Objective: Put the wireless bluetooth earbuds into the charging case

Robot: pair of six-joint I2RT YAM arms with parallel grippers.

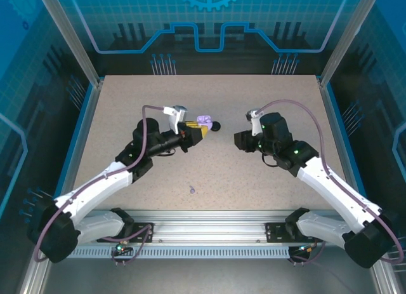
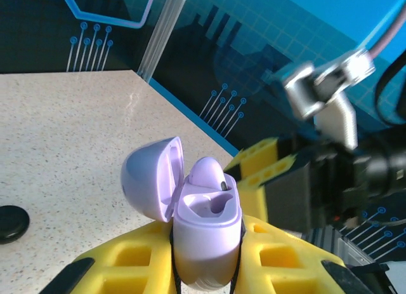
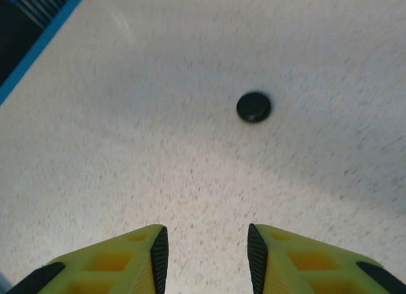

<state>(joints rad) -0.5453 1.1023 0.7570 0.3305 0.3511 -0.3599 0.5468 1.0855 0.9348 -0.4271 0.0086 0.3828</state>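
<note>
Charging case [image 2: 206,240], lid open, in left end effector [image 2: 206,276]; black case [image 1: 216,125] nearby.

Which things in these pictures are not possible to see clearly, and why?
1. Top view: the purple speck is too small to identify.
2. Right wrist view: the black round object is blurred, so no detail shows. In the left wrist view, the left edge cuts it off.
3. Left wrist view: the lower sides of the lavender charging case are hidden by the fingers of the left gripper.
</note>
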